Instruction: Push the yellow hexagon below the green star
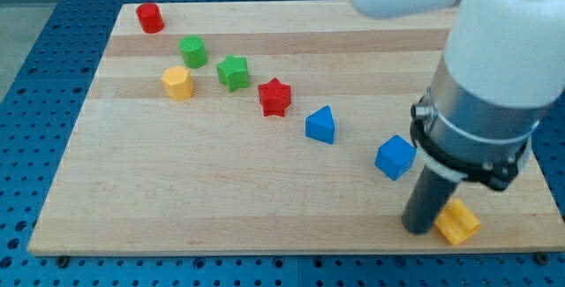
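The yellow hexagon (177, 83) lies at the upper left of the wooden board, to the left of the green star (233, 72) and slightly lower than it, a small gap apart. My tip (418, 228) is at the lower right of the board, far from both, right beside a yellow block (457, 222) on that block's left side. The arm's white and grey body covers the board's upper right.
A green cylinder (193, 51) sits above the hexagon, a red cylinder (149, 18) near the top left corner. A red star (274, 97), a blue triangular block (321, 125) and a blue cube (395, 157) run diagonally toward my tip. The board's bottom edge (265, 250) is close below my tip.
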